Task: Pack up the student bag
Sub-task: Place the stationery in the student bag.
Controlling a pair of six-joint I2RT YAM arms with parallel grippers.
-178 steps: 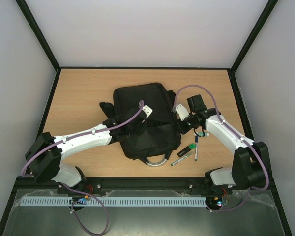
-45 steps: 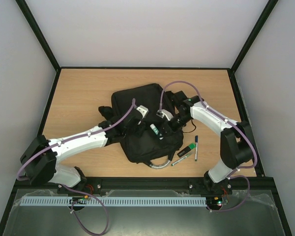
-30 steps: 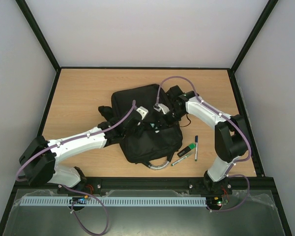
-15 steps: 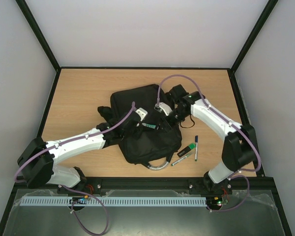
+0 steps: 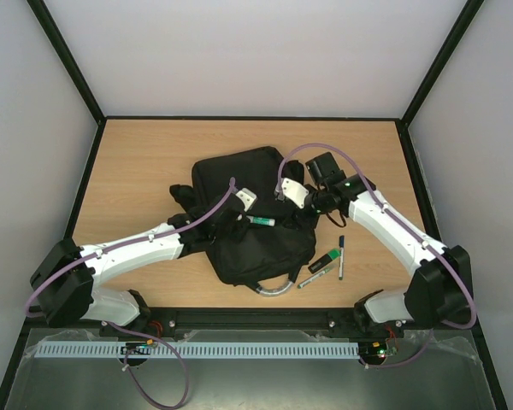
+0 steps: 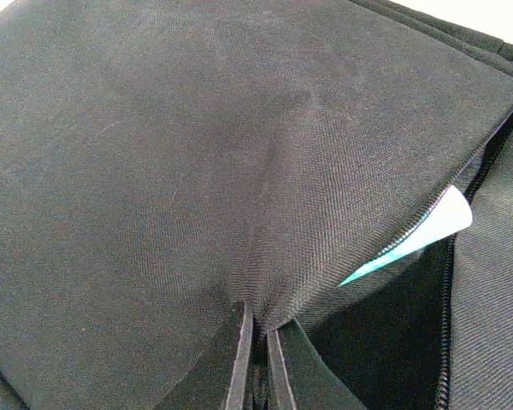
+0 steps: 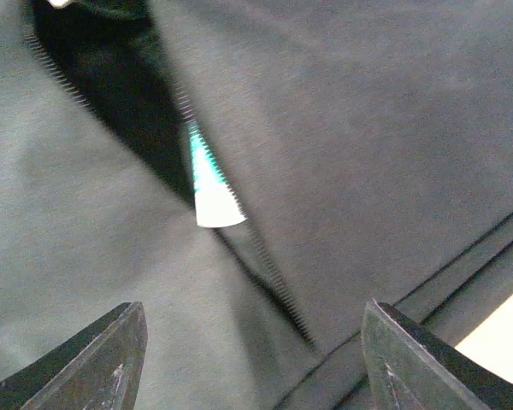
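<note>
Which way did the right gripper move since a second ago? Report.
Yes, mostly upward: the right gripper has risen above the student bag.

The left arm (image 5: pixel 137 248) extends from the near-left corner of the table toward its centre. The left gripper (image 6: pixel 255 359) has its jaws closed together, pinching a fold of the student bag (image 6: pixel 137 154) fabric. The right arm (image 5: pixel 393 232) reaches in from the near-right corner, elbow bent, wrist pitched downward. The right gripper (image 7: pixel 255 359) has its fingers spread wide, with nothing between them.
</note>
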